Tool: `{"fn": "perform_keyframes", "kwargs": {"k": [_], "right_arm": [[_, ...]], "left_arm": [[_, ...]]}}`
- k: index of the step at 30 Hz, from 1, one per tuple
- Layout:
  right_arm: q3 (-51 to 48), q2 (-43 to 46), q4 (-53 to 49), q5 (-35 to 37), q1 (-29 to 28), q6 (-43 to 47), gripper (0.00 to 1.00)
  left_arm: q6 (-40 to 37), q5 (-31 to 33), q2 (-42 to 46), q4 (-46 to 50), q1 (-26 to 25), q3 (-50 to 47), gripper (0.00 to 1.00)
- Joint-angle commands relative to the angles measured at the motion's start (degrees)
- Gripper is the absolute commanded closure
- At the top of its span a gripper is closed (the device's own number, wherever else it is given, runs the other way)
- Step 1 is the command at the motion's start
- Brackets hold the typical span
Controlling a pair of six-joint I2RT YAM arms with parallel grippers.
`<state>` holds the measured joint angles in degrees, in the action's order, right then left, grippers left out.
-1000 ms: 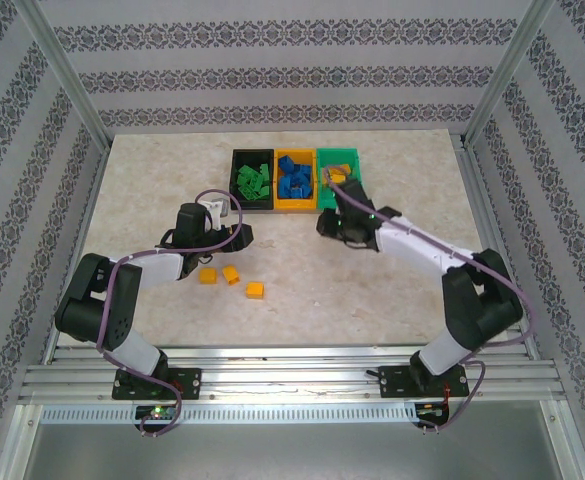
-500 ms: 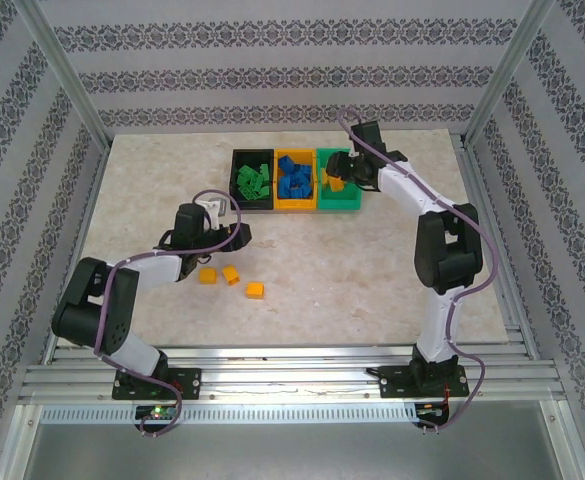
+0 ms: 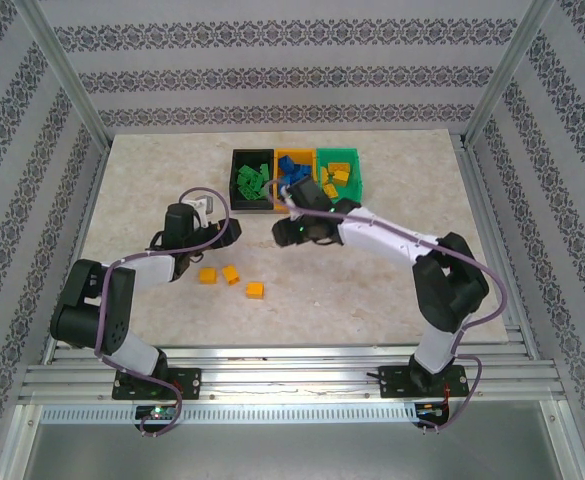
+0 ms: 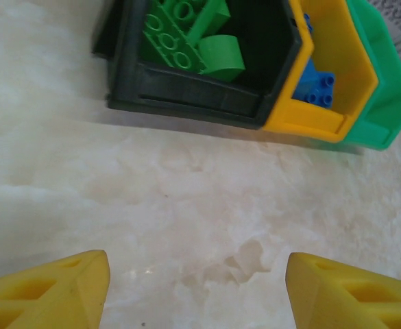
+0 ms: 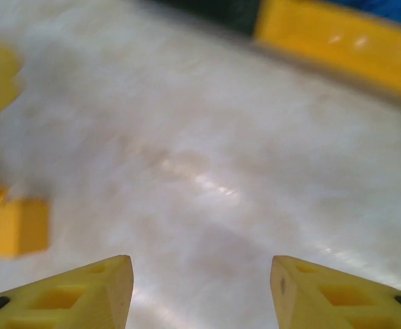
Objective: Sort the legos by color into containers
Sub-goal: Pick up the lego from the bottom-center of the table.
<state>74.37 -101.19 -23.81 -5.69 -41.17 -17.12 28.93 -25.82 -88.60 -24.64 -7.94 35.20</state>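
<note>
The left hand (image 4: 200, 288) hangs low over the tabletop (image 3: 152, 180), pointed toward the bins. Its yellow fingers (image 4: 56, 284) stand apart, released, with only bare marble between them. Just below and right of it in the top view, three loose yellow bricks (image 3: 208, 275) (image 3: 231, 273) (image 3: 255, 290) lie on the tabletop. Two sit close together and the third a little nearer the arm bases.

At the far side, three bins stand in a row, touching. The black bin (image 3: 238, 190) is leftmost and holds green bricks (image 4: 179, 34). The right hand (image 5: 200, 288) hovers over open tabletop just in front of the black and yellow bins, near the left hand but apart from it. Its fingers (image 5: 77, 291) are spread and released, grasping nothing. Two blurred yellow bricks show to its left in the wrist view.

The yellow bin (image 4: 303, 120) stands in the middle with blue bricks (image 4: 317, 86) inside. The right arm crosses its front edge in the top view. The green bin (image 3: 355, 190) is rightmost and holds yellow bricks (image 3: 337, 175).
</note>
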Motion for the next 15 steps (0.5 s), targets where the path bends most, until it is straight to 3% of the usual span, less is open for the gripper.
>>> {"fn": "perform_keyframes", "kwargs": {"k": [1, 7, 15], "right_arm": [[-2.21, -0.17, -0.98, -3.89, -5.08, 4.19, 0.43], [0.94, -7.09, -2.67, -8.09, -10.35, 8.87, 0.38], [8.06, -14.28, -5.71, -9.86, -13.13, 13.99, 0.38]], "left_arm": [[4.73, -2.10, 0.10, -7.14, 3.04, -3.14, 0.32], [9.38, -4.61, -1.10, -14.23, 6.57, -6.21, 0.32], [9.65, -4.60, 0.24, -14.56, 7.44, -7.06, 0.32]]}}
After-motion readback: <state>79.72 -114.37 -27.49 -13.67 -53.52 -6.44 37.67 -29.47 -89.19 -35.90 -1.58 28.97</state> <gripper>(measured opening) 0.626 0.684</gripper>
